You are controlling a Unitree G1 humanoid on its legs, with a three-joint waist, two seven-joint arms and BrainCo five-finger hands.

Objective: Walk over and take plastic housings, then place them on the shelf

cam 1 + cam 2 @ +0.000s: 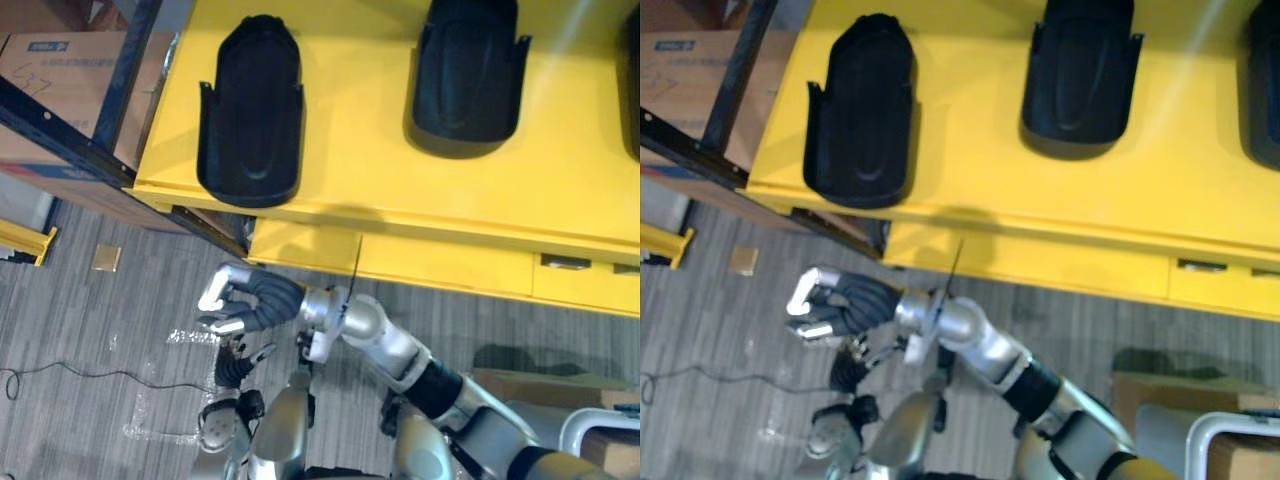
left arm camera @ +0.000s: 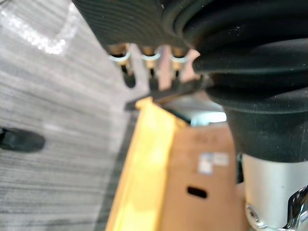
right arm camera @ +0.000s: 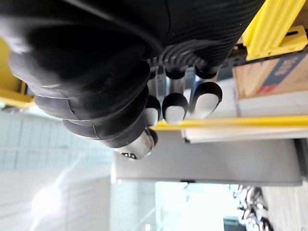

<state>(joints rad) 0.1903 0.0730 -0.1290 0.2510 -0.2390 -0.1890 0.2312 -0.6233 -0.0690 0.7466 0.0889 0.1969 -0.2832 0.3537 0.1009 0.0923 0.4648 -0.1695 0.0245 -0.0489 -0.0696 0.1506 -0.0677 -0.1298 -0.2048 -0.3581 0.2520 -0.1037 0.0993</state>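
Housings (image 1: 250, 110) on yellow shelf (image 1: 370, 175) — grey carpet (image 1: 90, 340) below.

Blue-and-white label (image 1: 44, 46) on cardboard box (image 1: 55, 95) beside the shelf frame, print too small to read, dark handwritten scrawl (image 1: 38, 85) below it, illegible, small white label (image 2: 214, 161) on brown carton (image 2: 202, 197), blurred beyond reading.

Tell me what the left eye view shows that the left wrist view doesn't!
Left eye view: a black plastic housing and its twin on the yellow shelf, and the curled, empty right hand. Left wrist view: the left hand close up, and a dark handle slot in a brown cardboard box. Both: grey striped floor, yellow shelving, cardboard.
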